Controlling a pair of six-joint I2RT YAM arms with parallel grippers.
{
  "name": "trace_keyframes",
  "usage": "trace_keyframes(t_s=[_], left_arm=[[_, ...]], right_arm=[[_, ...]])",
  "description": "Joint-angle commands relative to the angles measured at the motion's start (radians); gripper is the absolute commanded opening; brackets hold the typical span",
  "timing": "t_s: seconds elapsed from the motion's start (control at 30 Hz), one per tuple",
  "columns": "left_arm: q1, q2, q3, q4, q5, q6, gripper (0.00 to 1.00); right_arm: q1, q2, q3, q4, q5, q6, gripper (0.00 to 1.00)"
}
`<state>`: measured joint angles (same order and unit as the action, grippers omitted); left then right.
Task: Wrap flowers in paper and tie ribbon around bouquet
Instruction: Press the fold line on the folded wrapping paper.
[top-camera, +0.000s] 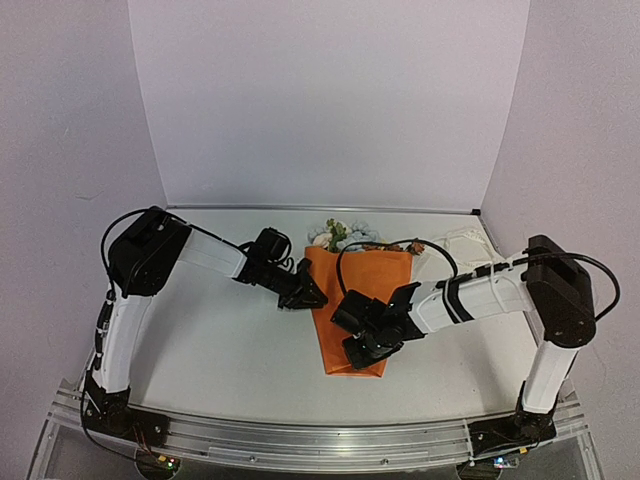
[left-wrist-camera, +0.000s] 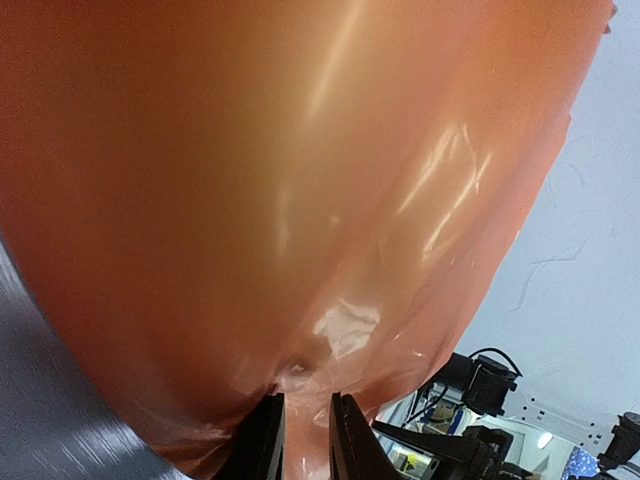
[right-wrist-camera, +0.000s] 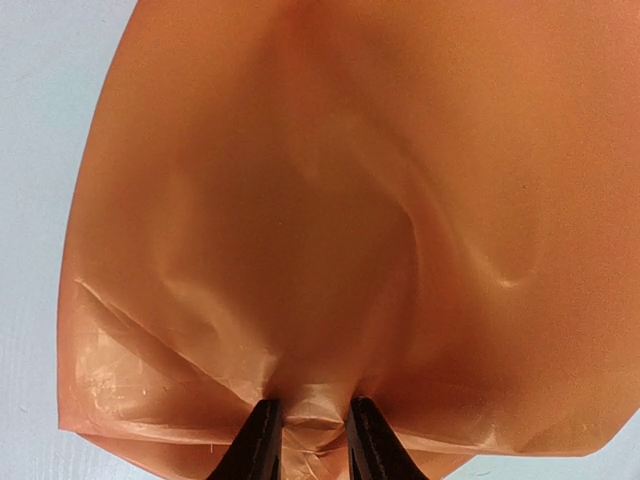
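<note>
Bouquet (top-camera: 345, 285), a glossy orange paper cone with pastel blooms: in the top view it lay mid-table on the white table (top-camera: 220, 350), long axis near-to-far, flowered wide end pointing at the back wall. The left gripper (top-camera: 305, 293) met its left edge, the right gripper (top-camera: 365, 343) its narrow near end.
Left wrist view: black fingers (left-wrist-camera: 262, 440) pinched the bouquet's orange film.
Right wrist view: fingers (right-wrist-camera: 265, 440) clamped a gathered fold of it.

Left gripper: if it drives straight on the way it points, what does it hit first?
The orange paper: the left gripper is pinching its edge, so going on would likely just shove that sheet. What lies behind it is hidden.
</note>
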<state>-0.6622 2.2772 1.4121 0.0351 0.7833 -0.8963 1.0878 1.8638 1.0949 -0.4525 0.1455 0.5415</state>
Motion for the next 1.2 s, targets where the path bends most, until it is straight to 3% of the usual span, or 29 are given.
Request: trace_keyframes(t_s=[0.0, 0.3, 0.57, 0.8, 0.97, 1.17], left_arm=[[0.043, 0.078, 0.081, -0.157, -0.093, 0.072, 0.19], [0.122, 0.143, 0.214, -0.233, -0.112, 0.128, 0.19], [0.186, 0.270, 0.492, -0.347, -0.108, 0.201, 0.19], [0.243, 0.331, 0.638, -0.348, -0.096, 0.189, 0.20], [0.267, 0.319, 0.690, -0.327, -0.066, 0.191, 0.21], [0.273, 0.195, 0.656, -0.341, -0.058, 0.237, 0.23]], right_arm=[[0.008, 0.000, -0.047, 0.011, -0.030, -0.005, 0.26], [0.008, -0.007, -0.067, 0.034, -0.039, -0.008, 0.26], [0.008, -0.006, -0.078, 0.044, -0.051, -0.008, 0.26], [0.009, -0.009, -0.074, 0.044, -0.060, -0.006, 0.26], [0.007, -0.033, -0.058, 0.033, -0.074, 0.001, 0.27], [-0.012, -0.141, 0.031, -0.067, -0.095, -0.012, 0.37]])
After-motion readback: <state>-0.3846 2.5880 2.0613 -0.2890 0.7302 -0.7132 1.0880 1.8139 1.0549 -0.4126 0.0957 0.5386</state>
